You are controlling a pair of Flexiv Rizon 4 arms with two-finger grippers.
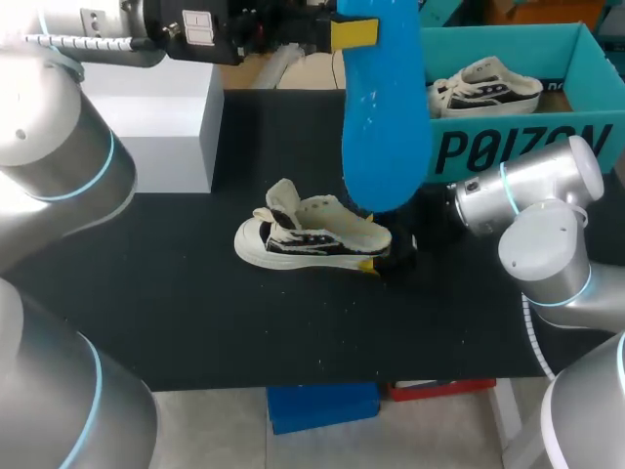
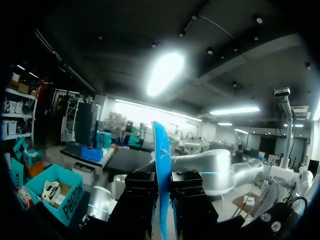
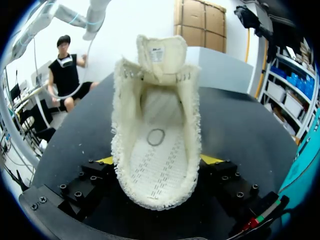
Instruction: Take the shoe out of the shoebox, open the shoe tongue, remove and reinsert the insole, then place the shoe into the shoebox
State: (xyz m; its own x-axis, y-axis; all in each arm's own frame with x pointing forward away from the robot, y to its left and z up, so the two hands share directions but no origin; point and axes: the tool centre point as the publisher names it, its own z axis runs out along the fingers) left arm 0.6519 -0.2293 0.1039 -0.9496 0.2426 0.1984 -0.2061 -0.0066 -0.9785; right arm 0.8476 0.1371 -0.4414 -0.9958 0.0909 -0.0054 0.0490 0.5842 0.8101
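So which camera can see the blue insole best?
The head view: the blue insole shows its broad face, held up by the left gripper. The left wrist view sees only its thin edge between the fingers. The right wrist view doesn't show it.

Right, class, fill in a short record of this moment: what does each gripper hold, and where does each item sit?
left gripper: shut on insole, blue, raised over the table
right gripper: shut on shoe at its heel
shoe: on the table, tongue folded open, no insole inside
shoebox: teal, far right, open
second shoe: lying in the shoebox
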